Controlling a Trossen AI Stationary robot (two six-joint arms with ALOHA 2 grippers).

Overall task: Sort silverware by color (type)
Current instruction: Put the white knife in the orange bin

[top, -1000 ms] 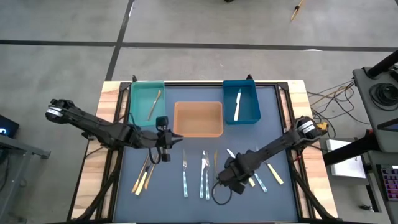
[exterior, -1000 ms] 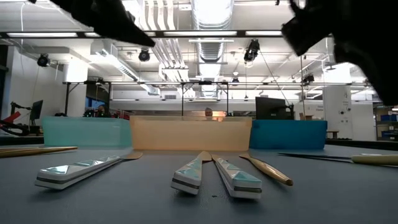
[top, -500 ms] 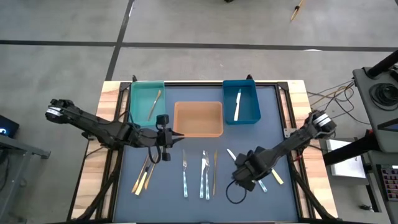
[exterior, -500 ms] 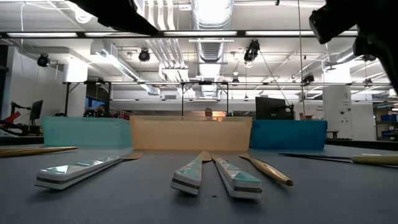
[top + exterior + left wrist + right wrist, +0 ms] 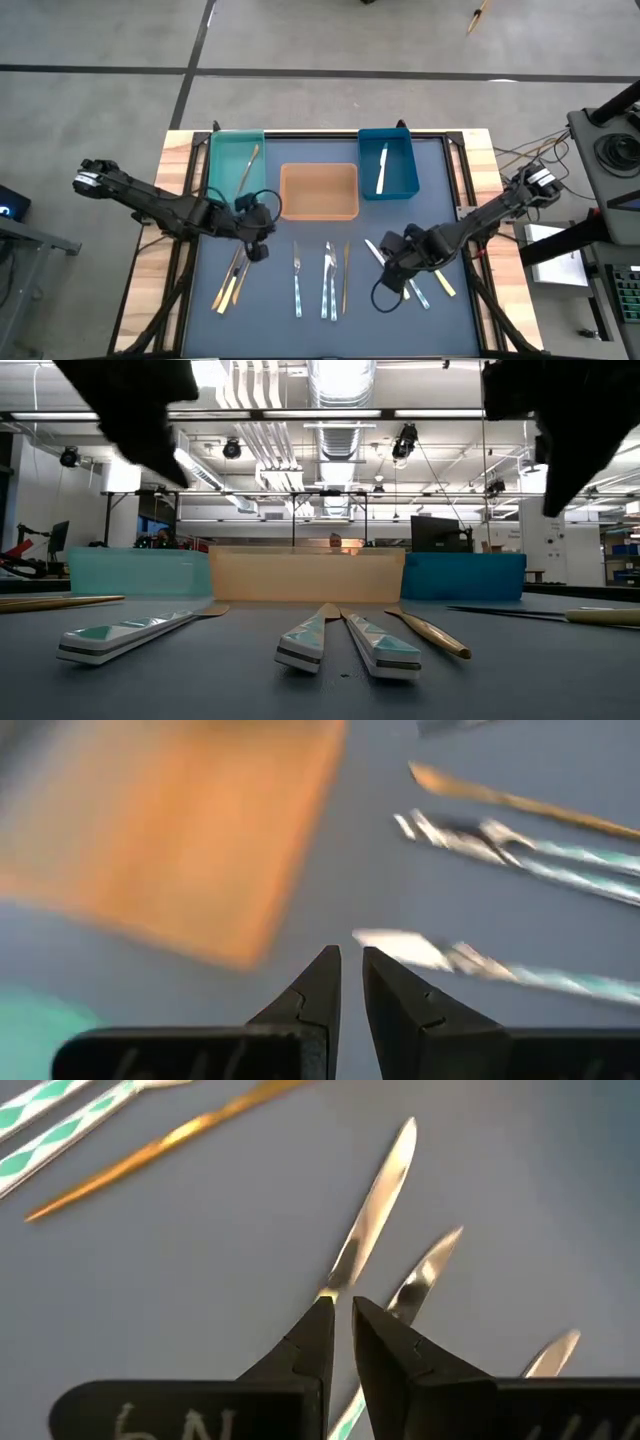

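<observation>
Here the right gripper sits low over the bench toward its right edge, fingers drawn nearly together with only a thin slit between them and nothing held; in the right wrist view its tips hang just over the near end of a silver knife, with two more silver blades close beside it. The left gripper hovers over the left half of the bench, just in front of the orange bin; its fingers are likewise almost together and empty.

The silverware lies mostly loose on the dark mat; a fork, two patterned-handled pieces and a gold knife lie side by side in the middle near the front edge; a few gold and cream-handled pieces lie toward the front left corner; a cream-handled piece lies to the right of the right gripper. One gold piece already lies in the teal bin at the back left; one pale-handled piece lies in the blue bin at the back right; the orange bin between them holds nothing.
</observation>
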